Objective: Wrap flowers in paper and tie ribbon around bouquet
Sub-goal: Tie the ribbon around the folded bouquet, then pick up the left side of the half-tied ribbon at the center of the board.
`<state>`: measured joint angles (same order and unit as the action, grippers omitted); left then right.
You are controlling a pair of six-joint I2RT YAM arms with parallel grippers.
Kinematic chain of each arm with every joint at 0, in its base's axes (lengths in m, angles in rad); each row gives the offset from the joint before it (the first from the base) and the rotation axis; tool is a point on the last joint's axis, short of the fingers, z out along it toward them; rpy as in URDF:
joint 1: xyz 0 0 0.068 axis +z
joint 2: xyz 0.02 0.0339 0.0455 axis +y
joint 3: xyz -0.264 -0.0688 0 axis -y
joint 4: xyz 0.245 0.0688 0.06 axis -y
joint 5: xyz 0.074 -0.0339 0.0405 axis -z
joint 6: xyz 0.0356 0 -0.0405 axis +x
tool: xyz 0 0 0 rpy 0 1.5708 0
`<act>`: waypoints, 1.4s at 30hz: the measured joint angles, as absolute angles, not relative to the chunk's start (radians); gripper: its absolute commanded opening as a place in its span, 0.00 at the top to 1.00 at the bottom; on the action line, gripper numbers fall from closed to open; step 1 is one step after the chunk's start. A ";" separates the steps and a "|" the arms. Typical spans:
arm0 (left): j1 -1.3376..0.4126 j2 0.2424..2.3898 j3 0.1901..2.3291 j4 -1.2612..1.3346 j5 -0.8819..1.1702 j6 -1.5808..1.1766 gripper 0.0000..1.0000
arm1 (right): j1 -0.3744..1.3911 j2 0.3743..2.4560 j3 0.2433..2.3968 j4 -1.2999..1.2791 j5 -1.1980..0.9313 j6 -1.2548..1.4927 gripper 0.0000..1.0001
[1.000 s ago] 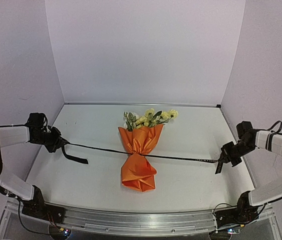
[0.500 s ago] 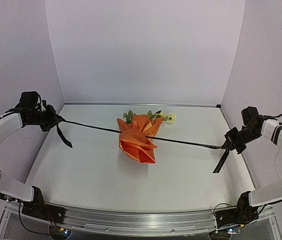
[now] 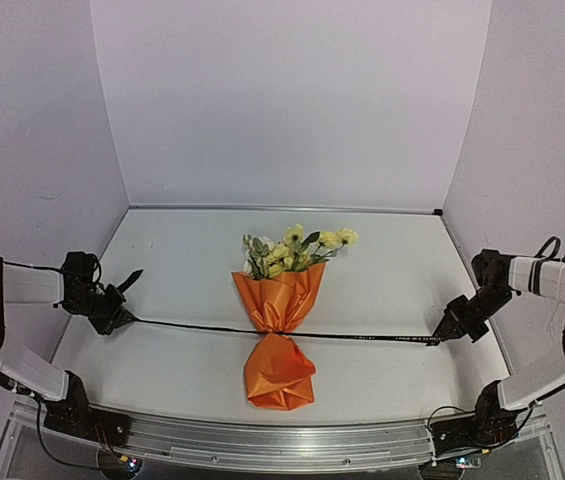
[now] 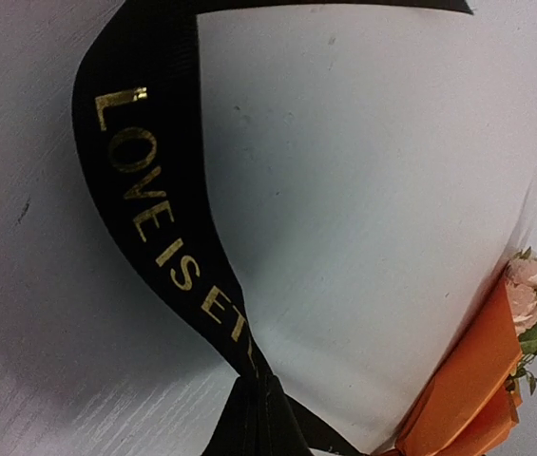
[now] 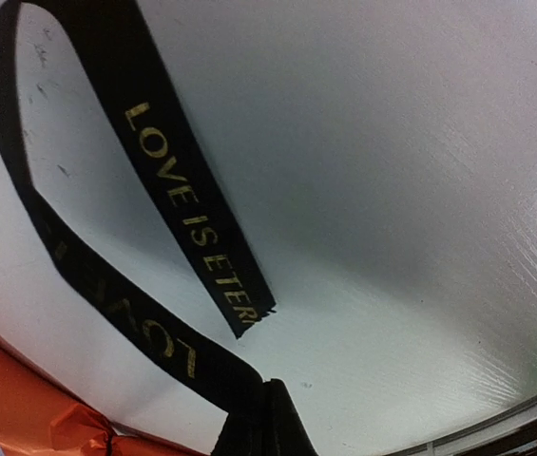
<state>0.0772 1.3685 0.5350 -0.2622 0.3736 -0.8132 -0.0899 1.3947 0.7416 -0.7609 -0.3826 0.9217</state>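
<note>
Left hand (image 3: 117,318), right hand (image 3: 448,332) clenched on ribbon (image 3: 362,338) ends; bouquet (image 3: 280,300) midway between.

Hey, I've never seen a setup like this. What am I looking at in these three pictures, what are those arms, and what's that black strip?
These are two robot arms bolted at the near edge of a white table. The wide picture comes from a fixed camera above and behind them. The two close-ups come from a camera on each arm's wrist. On the table lies a bouquet: yellow flowers in orange paper, cinched in the middle. The black strip is a ribbon with gold lettering, crossing that waist and stretched out to both sides. The left end effector is shut on one end, the right end effector on the other. The close-ups show the ribbon's loose ends.
</note>
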 measured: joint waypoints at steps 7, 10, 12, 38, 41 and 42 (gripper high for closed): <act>0.076 1.366 0.535 -0.217 0.334 -0.810 0.54 | -0.092 1.408 0.737 -0.762 -0.372 0.890 0.69; 0.097 1.341 0.548 -0.217 0.235 -0.799 0.32 | -0.107 1.401 0.740 -0.775 -0.313 0.869 0.49; 0.096 1.312 0.571 -0.230 0.194 -0.786 0.31 | -0.103 1.384 0.744 -0.791 -0.287 0.847 0.40; -0.491 1.414 0.797 -0.163 0.270 0.153 0.29 | 0.327 1.289 0.872 -0.664 -0.240 0.479 0.12; -0.515 1.405 0.770 -0.167 0.295 0.296 0.30 | 0.339 1.288 0.843 -0.606 -0.255 0.459 0.11; -0.525 1.409 0.768 -0.175 0.295 0.333 0.30 | 0.341 1.288 0.835 -0.597 -0.256 0.455 0.11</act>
